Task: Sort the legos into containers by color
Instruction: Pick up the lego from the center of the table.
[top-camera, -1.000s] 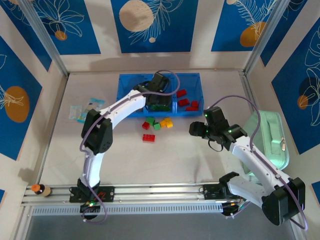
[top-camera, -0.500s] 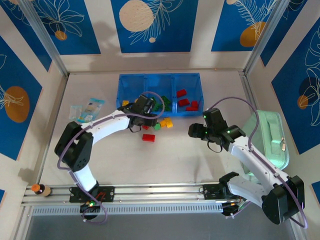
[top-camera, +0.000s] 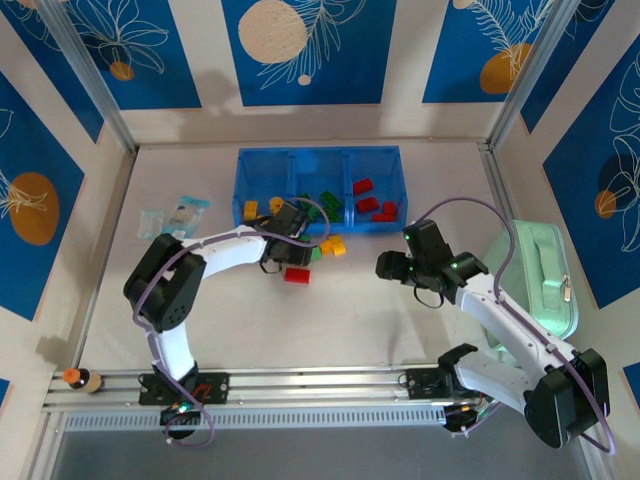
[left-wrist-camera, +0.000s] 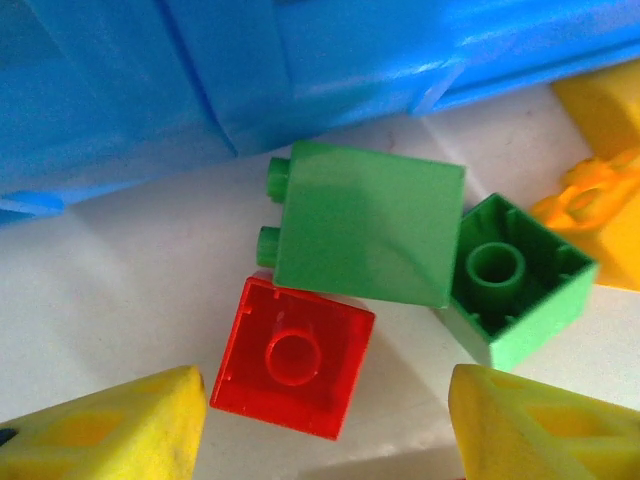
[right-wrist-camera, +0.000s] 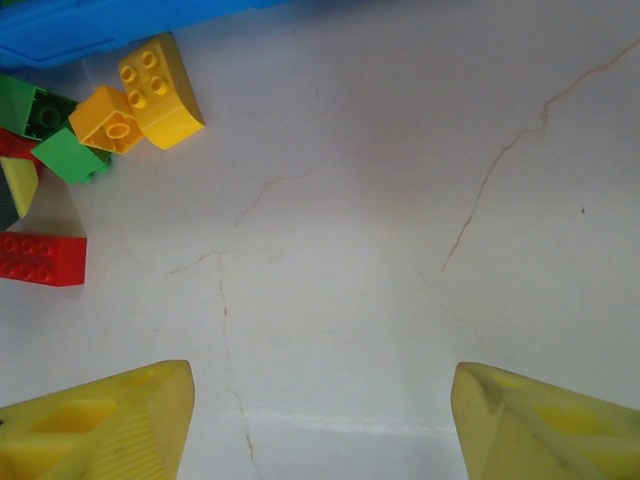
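Legos (top-camera: 315, 255) not yet sorted sit in a loose cluster at the centre of the overhead view, on the pale counter (top-camera: 350, 320) just below the blue tray (top-camera: 320, 152). In the tray, yellow pieces lie left, green in the middle and red on the right. The left pincer (top-camera: 290, 245) hovers over the cluster. The right pincer (top-camera: 385, 265) hangs well apart at right centre.

Left wrist view: the yellow fingertips (left-wrist-camera: 110, 430) stand apart, grasping nothing. Between them lies a glossy red brick (left-wrist-camera: 292, 357), hollow side up, its corner touching a smooth green brick (left-wrist-camera: 365, 235) tipped on its side. The pick will likely go best if the pincer centres on the red brick's flat walls, clear of the green one.

Right wrist view: the jaws are released over bare, hairline-cracked counter, with studded yellow bricks (right-wrist-camera: 160, 90) at upper left.
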